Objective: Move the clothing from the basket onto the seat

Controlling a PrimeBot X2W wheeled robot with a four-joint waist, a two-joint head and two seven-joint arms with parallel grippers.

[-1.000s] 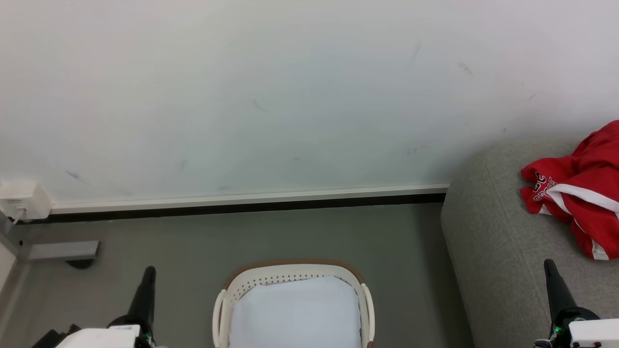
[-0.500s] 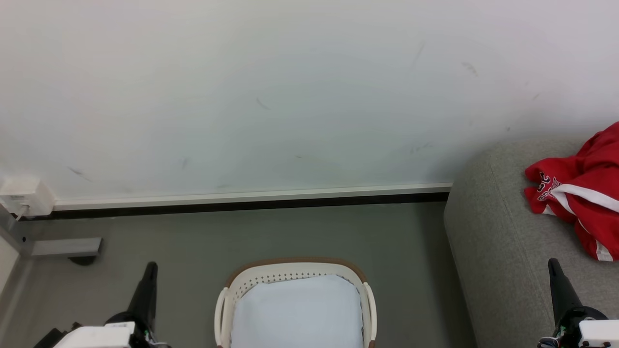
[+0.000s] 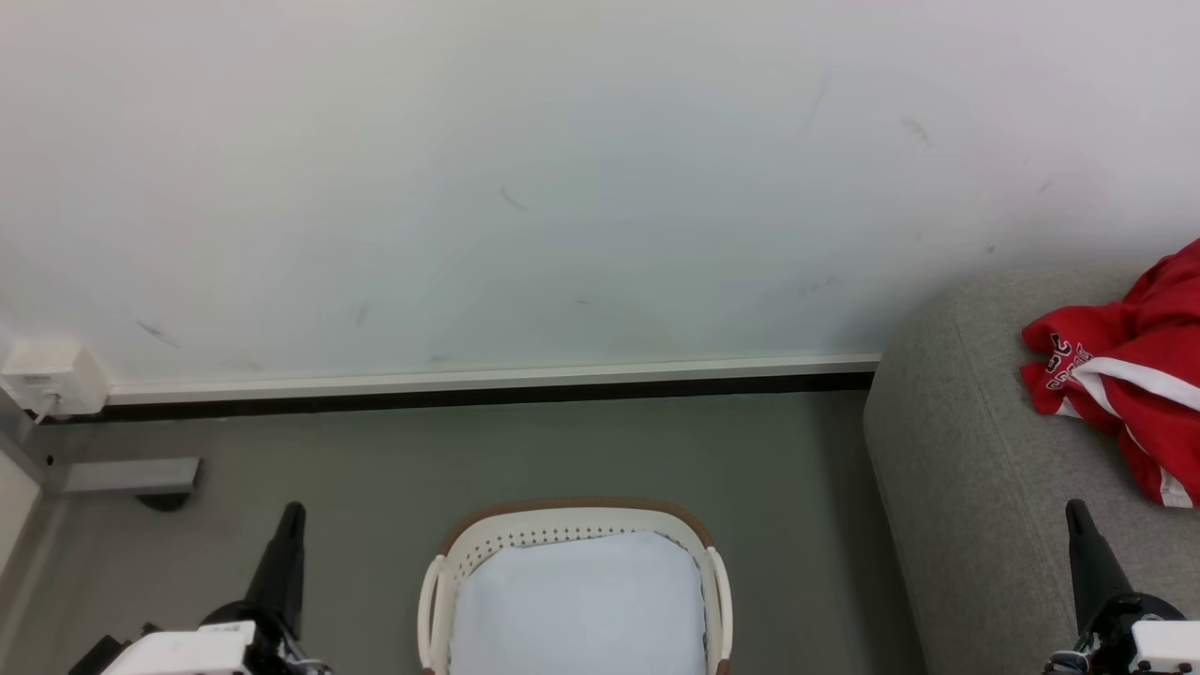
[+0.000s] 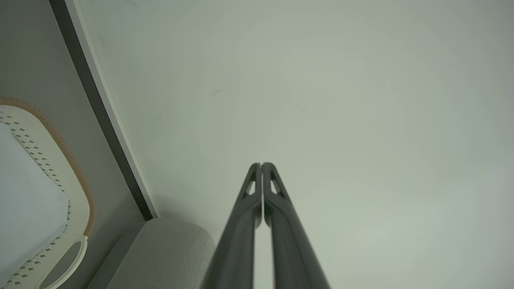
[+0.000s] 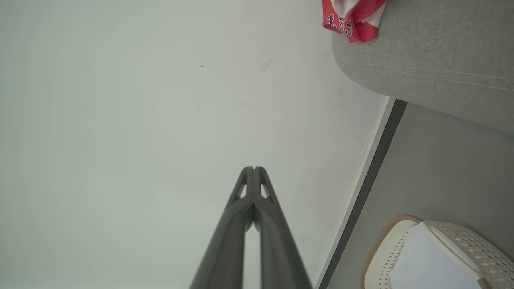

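Note:
The red clothing with white trim lies crumpled on the grey seat at the right; a corner of the clothing also hangs over the seat in the right wrist view. The cream basket stands on the floor at bottom centre, holding just its pale blue lining. My left gripper is shut at the lower left, left of the basket. My right gripper is shut at the lower right, over the seat's front. The fingers meet at the left gripper's tip and the right gripper's tip, with nothing held.
A white wall with a dark skirting strip runs behind the grey floor. A white socket box and a grey bracket sit at the far left by the wall.
The whole head picture has shifted slightly right and up, a camera move. Clothing, basket and both shut grippers hold their places.

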